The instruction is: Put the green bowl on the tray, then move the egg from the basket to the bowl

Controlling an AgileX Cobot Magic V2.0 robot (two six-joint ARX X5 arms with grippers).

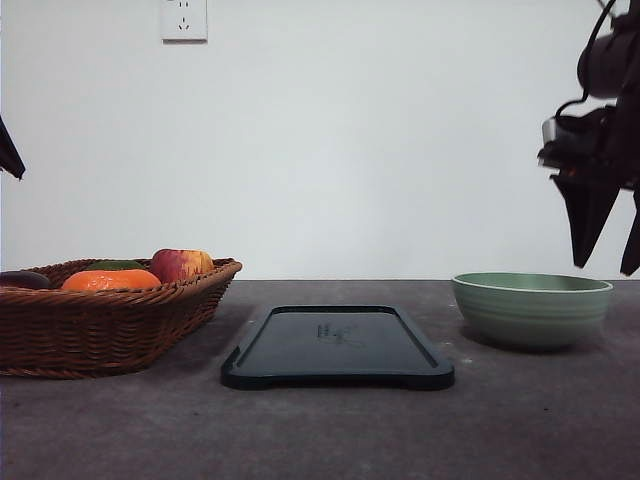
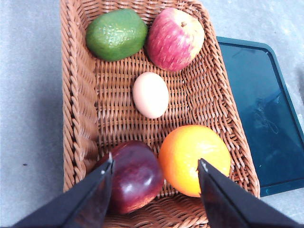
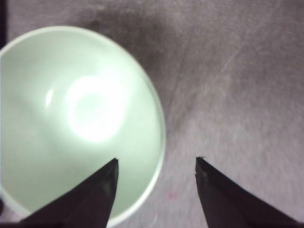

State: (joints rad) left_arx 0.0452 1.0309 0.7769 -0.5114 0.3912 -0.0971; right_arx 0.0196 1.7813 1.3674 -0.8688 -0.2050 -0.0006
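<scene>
Surveying the counter [image 1: 520, 420], we find neither step done. The basket [image 1: 110, 325] sits on the robot's left and holds fruit plus the egg [image 2: 150, 94] at its centre, untouched. The tray [image 1: 338, 347] lies bare in the middle. The green bowl [image 1: 531, 309] rests on the counter, right of the tray and apart from it. Right pincer [image 3: 156, 164] hangs wide above the bowl's rim, holding nothing; left pincer [image 2: 156, 166] gapes wide over the basket.

Green bowl [image 1: 531, 309] upright, right of tray [image 1: 338, 347]
</scene>
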